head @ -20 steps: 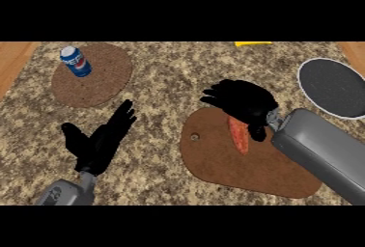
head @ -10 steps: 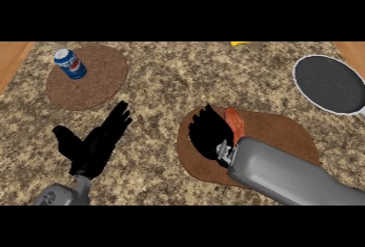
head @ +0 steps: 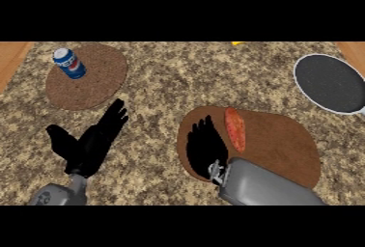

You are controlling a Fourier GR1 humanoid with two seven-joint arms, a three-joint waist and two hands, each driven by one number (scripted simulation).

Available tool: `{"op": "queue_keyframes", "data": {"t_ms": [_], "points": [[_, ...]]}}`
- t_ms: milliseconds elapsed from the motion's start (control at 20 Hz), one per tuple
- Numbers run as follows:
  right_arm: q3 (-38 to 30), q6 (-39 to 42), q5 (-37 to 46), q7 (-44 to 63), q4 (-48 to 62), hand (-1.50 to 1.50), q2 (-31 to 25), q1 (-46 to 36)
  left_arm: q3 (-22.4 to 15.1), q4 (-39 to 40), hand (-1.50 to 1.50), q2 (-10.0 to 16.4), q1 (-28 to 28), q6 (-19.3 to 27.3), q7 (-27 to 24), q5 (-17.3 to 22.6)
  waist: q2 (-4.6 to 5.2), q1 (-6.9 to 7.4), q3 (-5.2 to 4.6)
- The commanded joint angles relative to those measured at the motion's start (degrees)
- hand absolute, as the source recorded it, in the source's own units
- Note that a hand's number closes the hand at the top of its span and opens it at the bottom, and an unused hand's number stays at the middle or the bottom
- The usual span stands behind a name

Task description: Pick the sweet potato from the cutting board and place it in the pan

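Note:
An orange-red sweet potato (head: 234, 129) lies on the brown cutting board (head: 278, 144), near its upper left part. My right hand (head: 206, 147) rests low on the board just left of the sweet potato, fingers straight and pointing away from me, right beside it. The dark round pan (head: 330, 83) with a pale rim sits at the far right edge of the counter. My left hand (head: 92, 142) stays open and still at the lower left, fingers up.
A blue soda can (head: 69, 62) stands on a round brown mat (head: 87, 77) at the upper left. A small yellow object (head: 238, 43) peeks in at the top edge. Wooden strips border the speckled counter on both sides.
My right hand has pulled back toward me and to the left, from above the sweet potato to its left side, uncovering it. The view has shifted a little. The left hand has stayed put.

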Motion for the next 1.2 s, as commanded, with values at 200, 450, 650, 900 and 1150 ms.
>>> {"op": "queue_keyframes", "data": {"t_ms": [200, 450, 650, 900, 1150], "points": [[2.6, -0.8, 9.8, -1.3, 2.1, -1.5, -2.1, -0.3, 0.1, 1.3, 0.0, -2.4, 1.6, -2.2, -1.2, -1.9, 0.15, 0.27, 0.01], [0.2, -6.2, 14.3, -6.5, 8.2, -1.5, -1.3, 1.3, 1.7, -0.9, 0.0, -2.7, 1.7, -1.7, 1.2, -4.0, 0.16, 0.39, 0.02], [-1.3, -4.9, 16.3, -12.3, 1.5, -1.5, -8.4, 3.4, 0.8, -2.0, 0.0, -5.4, 3.0, -0.8, 1.4, -5.6, 0.06, 0.03, 0.02], [-2.6, -9.5, 22.4, -12.3, 8.3, -1.5, -2.6, 4.1, 2.4, 1.1, 0.0, -6.3, 3.1, -3.3, -0.6, -6.7, 0.12, 0.17, 0.01], [-2.8, -14.6, 25.0, -22.6, 13.1, 1.5, -5.0, -0.1, 4.0, 3.5, 0.0, -7.5, -0.3, -3.8, 0.2, -7.2, 0.23, 0.27, 0.01]]}}
